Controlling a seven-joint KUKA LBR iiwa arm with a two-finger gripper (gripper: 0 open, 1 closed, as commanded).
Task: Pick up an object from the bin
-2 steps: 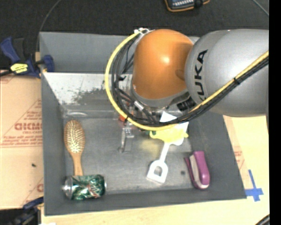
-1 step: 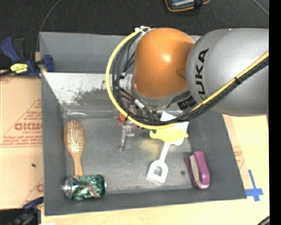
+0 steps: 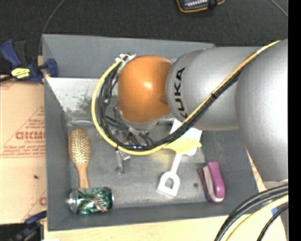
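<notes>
Gripper (image 3: 121,163): hung low over bare floor of the bin (image 3: 140,189), left of its middle; open or closed, I could not tell.
Nearest things: a wooden hairbrush (image 3: 80,153) lay to its left and a yellow scoop with a white handle (image 3: 169,178) to its right, both apart from it.
Open room: bare floor lay below it, toward the near wall.
Edges: a crushed green can (image 3: 90,201) lay in the near left corner, just beside the brush handle; a purple stapler (image 3: 213,183) lay near the right wall.
In the way: the orange wrist cover (image 3: 143,89) and its cables hid the far floor.

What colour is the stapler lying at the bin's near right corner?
Purple, with a dark strip along its left side. The stapler shows clearly in the camera view.
</notes>
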